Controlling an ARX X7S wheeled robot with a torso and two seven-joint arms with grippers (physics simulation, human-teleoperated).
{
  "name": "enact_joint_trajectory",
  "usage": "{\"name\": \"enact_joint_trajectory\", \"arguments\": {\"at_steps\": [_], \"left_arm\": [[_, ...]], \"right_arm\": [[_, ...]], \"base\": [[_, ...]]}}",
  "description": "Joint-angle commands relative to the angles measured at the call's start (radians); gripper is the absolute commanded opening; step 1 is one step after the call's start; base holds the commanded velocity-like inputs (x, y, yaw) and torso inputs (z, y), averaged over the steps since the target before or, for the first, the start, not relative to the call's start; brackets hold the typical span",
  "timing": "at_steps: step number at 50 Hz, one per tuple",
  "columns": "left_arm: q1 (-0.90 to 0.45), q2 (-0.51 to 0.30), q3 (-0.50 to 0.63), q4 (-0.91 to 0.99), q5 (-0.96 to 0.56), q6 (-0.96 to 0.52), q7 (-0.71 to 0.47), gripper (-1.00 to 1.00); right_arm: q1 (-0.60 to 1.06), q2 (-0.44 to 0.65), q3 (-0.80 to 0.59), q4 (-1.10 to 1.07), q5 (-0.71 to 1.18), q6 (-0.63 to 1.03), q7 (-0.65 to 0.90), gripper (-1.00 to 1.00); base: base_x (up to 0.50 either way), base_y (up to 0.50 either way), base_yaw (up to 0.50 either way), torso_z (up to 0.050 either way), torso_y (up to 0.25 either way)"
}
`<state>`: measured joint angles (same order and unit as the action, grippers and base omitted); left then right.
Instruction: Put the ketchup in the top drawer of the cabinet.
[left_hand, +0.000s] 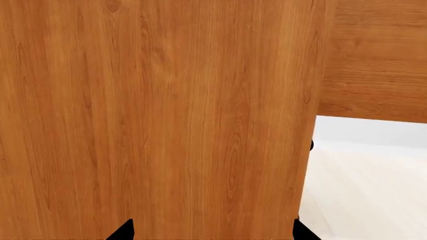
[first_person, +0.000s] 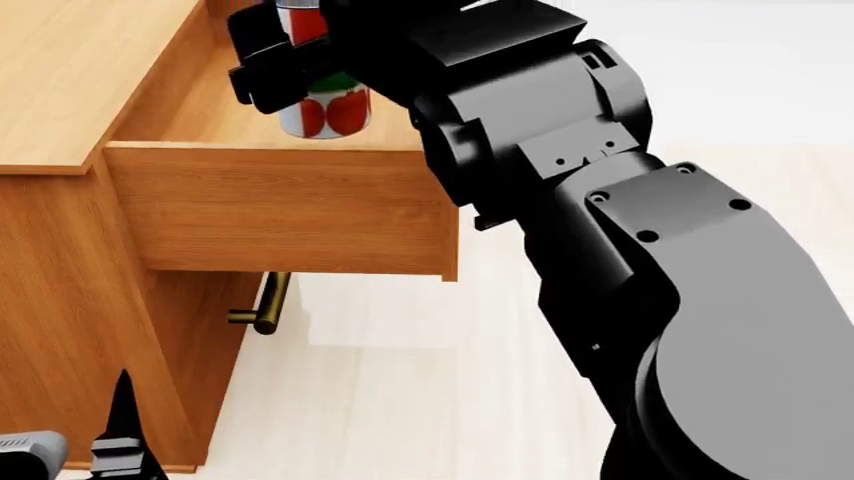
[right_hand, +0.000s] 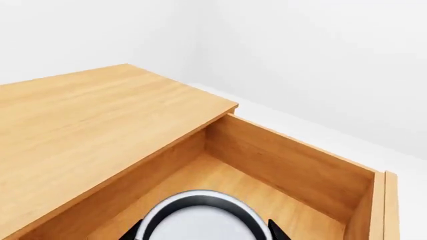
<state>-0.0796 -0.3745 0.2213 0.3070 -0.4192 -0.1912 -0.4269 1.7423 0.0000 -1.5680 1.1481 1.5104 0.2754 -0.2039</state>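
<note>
Right now my black right gripper (first_person: 300, 60) clenches the small silver-lidded, red-and-green labelled ketchup tin (first_person: 324, 108) above the open orange-brown wooden top drawer (first_person: 287, 205) of the wooden cabinet (first_person: 67, 80); my left gripper (first_person: 123, 445) is spread.

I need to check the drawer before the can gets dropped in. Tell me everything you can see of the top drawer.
The top drawer is an orange-brown wood-grain box, pulled well out from the cabinet and level. Its flat side faces the head camera; no handle shows on it from here. In the right wrist view its floor and walls look bare. The right gripper holds the ketchup over the opening; whether the can touches the floor cannot be told.
</note>
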Motion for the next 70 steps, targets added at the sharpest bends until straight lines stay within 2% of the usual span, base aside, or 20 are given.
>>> {"name": "enact_joint_trajectory", "arguments": {"at_steps": [1,48,49,70], "left_arm": [[0.000,-0.001,0.002,-0.005,-0.001,0.004,0.000,1.00],[-0.006,-0.008,0.006,-0.021,-0.009,0.011,-0.005,1.00],[-0.005,-0.009,0.005,-0.018,-0.010,0.009,-0.006,1.00],[-0.006,-0.014,0.006,-0.018,-0.013,0.011,-0.010,1.00]], "right_arm": [[-0.018,0.000,0.011,-0.002,-0.039,-0.015,-0.011,-1.00],[-0.040,0.000,0.012,-0.002,-0.032,-0.028,-0.012,-1.00],[-0.041,0.000,0.011,-0.002,-0.034,-0.029,-0.011,1.00],[-0.026,0.000,0.011,-0.013,-0.016,-0.077,-0.013,1.00]], "base": [[0.00,0.00,0.00,0.000,0.000],[0.00,0.00,0.00,0.000,0.000],[0.00,0.00,0.00,0.000,0.000],[0.00,0.00,0.00,0.001,0.000]]}}
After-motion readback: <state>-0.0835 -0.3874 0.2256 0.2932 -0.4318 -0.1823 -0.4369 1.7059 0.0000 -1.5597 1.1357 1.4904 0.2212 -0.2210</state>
